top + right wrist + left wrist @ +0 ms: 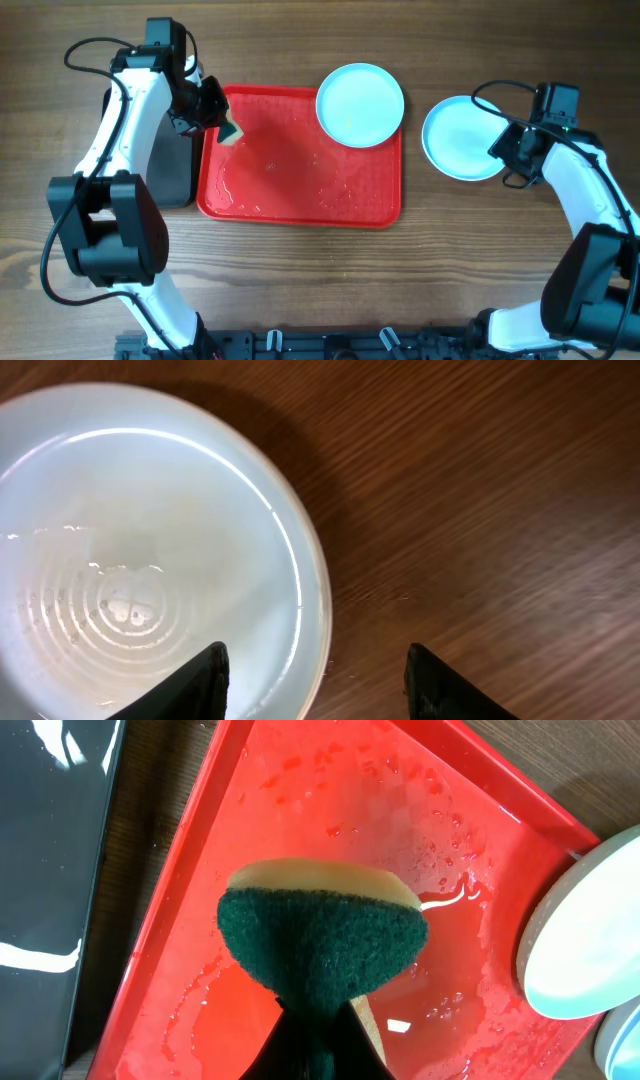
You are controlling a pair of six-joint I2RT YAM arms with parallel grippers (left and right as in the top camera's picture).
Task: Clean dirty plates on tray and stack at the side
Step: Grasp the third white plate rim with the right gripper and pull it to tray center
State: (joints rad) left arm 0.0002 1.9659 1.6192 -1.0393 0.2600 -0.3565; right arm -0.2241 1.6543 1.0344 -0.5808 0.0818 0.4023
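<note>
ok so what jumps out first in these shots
The large red rectangular plastic tray, wet and glistening, sits mid-table. The left gripper clamps a green-and-yellow sponge over its left end, while one pale blue round plate overhangs its far right corner and a second plate lies on the wood beside it.

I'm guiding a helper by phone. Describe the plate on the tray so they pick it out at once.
Start at the red tray in the middle of the table. On its far right corner sits a pale plate, overlapping the rim. The other plate lies on bare wood to the tray's right; only this one touches the tray.
</note>
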